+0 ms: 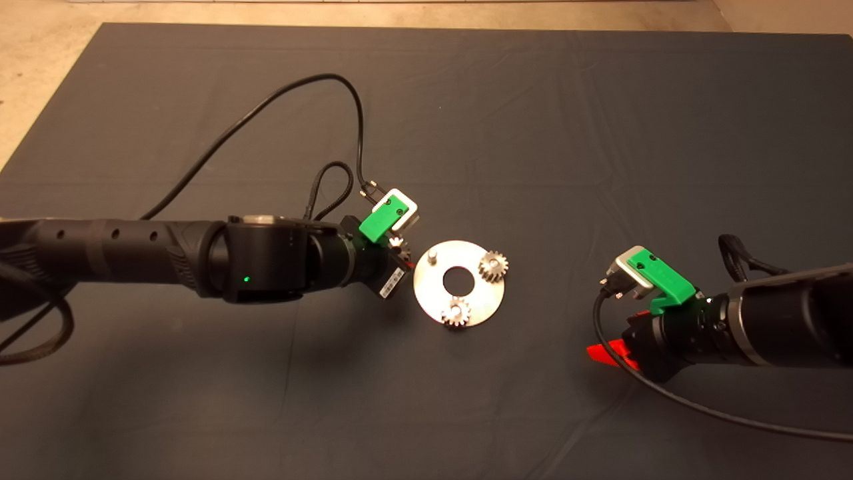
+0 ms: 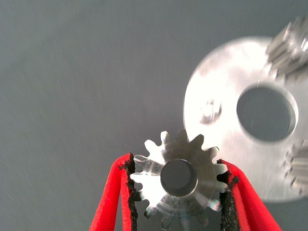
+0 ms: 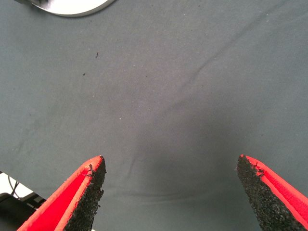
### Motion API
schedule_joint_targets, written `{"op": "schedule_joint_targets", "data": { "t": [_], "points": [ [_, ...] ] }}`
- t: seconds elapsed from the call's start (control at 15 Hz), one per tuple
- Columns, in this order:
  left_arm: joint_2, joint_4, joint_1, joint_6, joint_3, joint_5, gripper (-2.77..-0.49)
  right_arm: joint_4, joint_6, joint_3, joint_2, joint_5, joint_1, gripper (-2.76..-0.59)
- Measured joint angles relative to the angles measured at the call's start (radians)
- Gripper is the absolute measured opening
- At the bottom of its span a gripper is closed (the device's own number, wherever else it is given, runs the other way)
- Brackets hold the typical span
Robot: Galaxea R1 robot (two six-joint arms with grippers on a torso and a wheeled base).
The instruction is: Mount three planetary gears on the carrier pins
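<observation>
The shiny round disc point(image 1: 440, 283) lies at the mat's middle. Two planetary gears sit on carrier pins: one point(image 1: 493, 265) at its right, one point(image 1: 456, 311) at its near edge. The third pin point(image 1: 432, 255) stands bare at the disc's far left; it also shows in the left wrist view point(image 2: 210, 110). My left gripper point(image 1: 398, 248) is just left of the disc, shut on the third gear point(image 2: 179, 179), held a little short of the bare pin. My right gripper point(image 3: 171, 183) is open and empty over bare mat, to the right of the disc.
Black cables point(image 1: 700, 407) loop over the mat behind the left arm point(image 1: 266, 120) and trail from the right arm. The disc's edge point(image 3: 72, 6) shows in the right wrist view. The mat's edge and pale floor point(image 1: 40, 73) lie at the far left.
</observation>
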Motion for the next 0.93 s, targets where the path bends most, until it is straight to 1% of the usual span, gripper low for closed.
{"op": "schedule_joint_targets", "data": {
  "t": [0.07, 0.13, 0.27, 0.4, 0.6, 0.67, 0.8, 0.93],
  "points": [
    [0.008, 0.001, -0.013, 0.0, 0.0, 0.0, -2.5, 0.007, 0.0, 0.0, 0.0, 0.0, 0.005, -1.33],
    [0.016, 0.001, -0.017, 0.0, 0.0, -0.001, -2.5, 0.014, 0.0, 0.0, 0.0, 0.0, 0.014, -1.33],
    [0.046, -0.002, -0.014, 0.0, 0.0, 0.003, -2.5, 0.017, 0.0, 0.001, 0.0, 0.0, 0.029, -1.33],
    [0.066, -0.003, -0.013, 0.0, 0.0, 0.001, -2.5, 0.023, 0.0, 0.001, 0.0, 0.001, 0.032, -1.33],
    [0.066, -0.003, -0.013, -0.001, 0.0, 0.001, -2.5, 0.061, -0.001, 0.001, 0.0, 0.0, 0.036, -1.33],
    [0.066, -0.002, -0.011, -0.001, 0.0, 0.002, -2.5, 0.062, -0.001, 0.002, 0.001, 0.001, 0.039, -1.33],
    [0.064, -0.003, -0.008, -0.001, 0.0, 0.011, -2.5, 0.063, -0.001, 0.002, 0.0, 0.001, 0.041, -1.33],
    [0.067, 0.0, -0.008, -0.001, 0.0, 0.006, -2.5, 0.067, -0.001, 0.003, 0.0, 0.0, 0.041, -1.33]
  ]
}}
